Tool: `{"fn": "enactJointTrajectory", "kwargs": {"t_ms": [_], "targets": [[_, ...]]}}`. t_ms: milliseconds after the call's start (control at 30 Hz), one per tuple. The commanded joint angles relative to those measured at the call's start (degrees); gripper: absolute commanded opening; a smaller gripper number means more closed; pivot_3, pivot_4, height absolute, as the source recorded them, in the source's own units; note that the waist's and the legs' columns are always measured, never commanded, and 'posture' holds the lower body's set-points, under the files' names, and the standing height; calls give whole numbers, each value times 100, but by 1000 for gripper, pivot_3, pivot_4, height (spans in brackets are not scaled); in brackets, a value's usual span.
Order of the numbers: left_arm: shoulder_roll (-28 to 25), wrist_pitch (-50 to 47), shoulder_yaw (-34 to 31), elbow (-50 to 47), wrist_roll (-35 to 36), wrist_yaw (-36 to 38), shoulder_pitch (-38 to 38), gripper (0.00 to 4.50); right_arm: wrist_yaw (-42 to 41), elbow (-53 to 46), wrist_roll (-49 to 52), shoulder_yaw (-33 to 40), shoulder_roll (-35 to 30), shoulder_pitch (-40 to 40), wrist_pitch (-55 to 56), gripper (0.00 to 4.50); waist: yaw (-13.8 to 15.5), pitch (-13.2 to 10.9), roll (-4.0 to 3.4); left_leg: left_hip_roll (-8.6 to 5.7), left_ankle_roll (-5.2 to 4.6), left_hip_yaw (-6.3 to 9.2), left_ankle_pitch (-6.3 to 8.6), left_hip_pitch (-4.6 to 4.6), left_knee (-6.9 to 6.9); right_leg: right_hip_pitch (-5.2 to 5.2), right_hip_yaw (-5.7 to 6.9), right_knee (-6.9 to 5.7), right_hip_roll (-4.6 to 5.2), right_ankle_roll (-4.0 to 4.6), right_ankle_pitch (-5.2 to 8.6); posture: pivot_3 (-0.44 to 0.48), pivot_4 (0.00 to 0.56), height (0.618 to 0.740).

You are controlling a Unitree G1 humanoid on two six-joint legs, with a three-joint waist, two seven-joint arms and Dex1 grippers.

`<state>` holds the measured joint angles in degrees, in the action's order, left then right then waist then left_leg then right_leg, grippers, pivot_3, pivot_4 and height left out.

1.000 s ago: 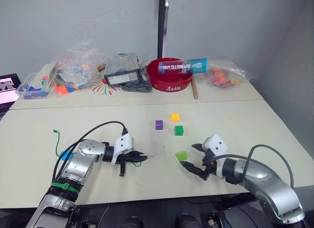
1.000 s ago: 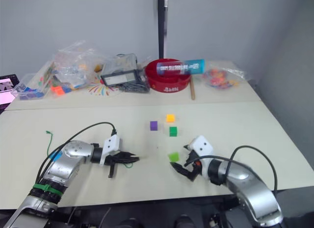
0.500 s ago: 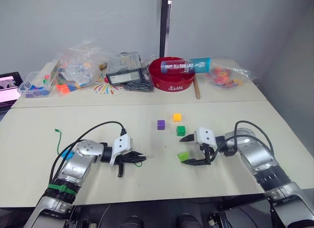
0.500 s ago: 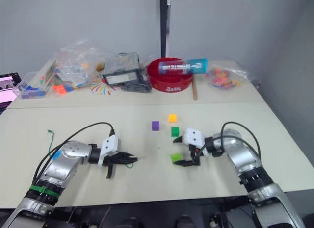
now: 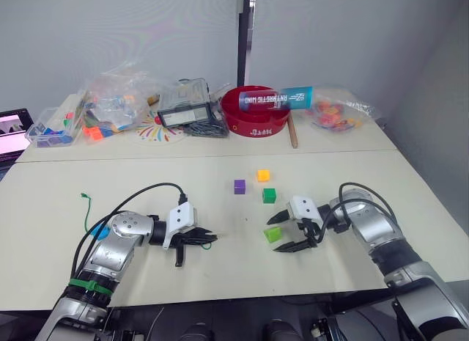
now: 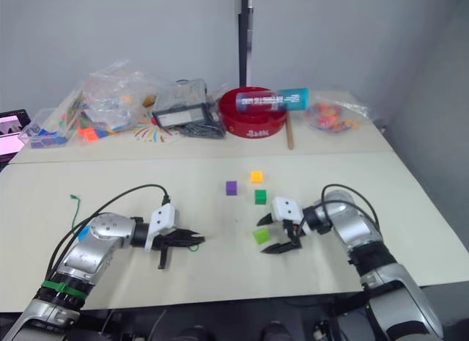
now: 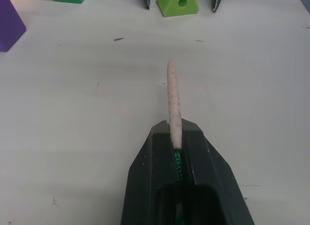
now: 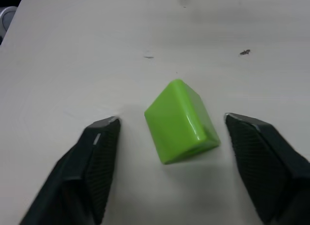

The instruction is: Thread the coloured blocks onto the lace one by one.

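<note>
Right gripper [image 8: 169, 133] sits low on the tabletop [image 5: 146, 202], fingers spread either side of the light green block [image 8: 180, 121], untouched; best squared to its skewed faces, leaving the hole clear for the lace [image 7: 174, 101] pinched in the left gripper [image 7: 177, 130].

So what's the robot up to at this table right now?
It is threading blocks onto a lace. The left gripper is shut on the lace, pale tip pointing forward. The right gripper is open around the light green block on the table, not touching it. The purple, orange-yellow and dark green blocks wait nearby.
</note>
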<state>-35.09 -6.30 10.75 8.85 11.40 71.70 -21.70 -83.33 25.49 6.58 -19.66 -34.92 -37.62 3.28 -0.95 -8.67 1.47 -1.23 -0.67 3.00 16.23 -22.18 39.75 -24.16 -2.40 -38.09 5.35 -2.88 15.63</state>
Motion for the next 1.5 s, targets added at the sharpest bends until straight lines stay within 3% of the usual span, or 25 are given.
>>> {"fn": "enactJointTrajectory", "kwargs": {"t_ms": [33,133,167,600,1500], "targets": [[-14,-67,-34,-243,70,-34,30,0,97,-64,-31,123,42,-5,-48,2263,1,0,0,0,0,0,0,0,0,0,0,0,0,0,0,0,150,740],[-14,-110,-50,-285,101,-41,35,0,172,-240,13,183,72,76,-162,1334,2,0,0,0,1,0,-1,0,0,0,0,0,0,0,0,0,150,740],[-1,-104,-38,-288,100,-31,6,0,224,-370,22,202,66,145,-212,1307,2,0,0,1,1,0,-1,0,0,0,0,0,-1,0,0,0,150,740],[350,95,386,-128,-101,130,-297,0,1485,-2376,-452,-151,444,908,-1852,1307,-6,0,0,-3,1,1,0,-2,0,-4,0,-3,-7,0,0,0,150,740],[367,349,748,332,-703,14,-680,0,1554,-2774,-388,-107,177,1069,-2164,1307,24,0,0,-10,1,2,-1,5,3,8,0,-1,-4,1,0,0,150,740]]}}
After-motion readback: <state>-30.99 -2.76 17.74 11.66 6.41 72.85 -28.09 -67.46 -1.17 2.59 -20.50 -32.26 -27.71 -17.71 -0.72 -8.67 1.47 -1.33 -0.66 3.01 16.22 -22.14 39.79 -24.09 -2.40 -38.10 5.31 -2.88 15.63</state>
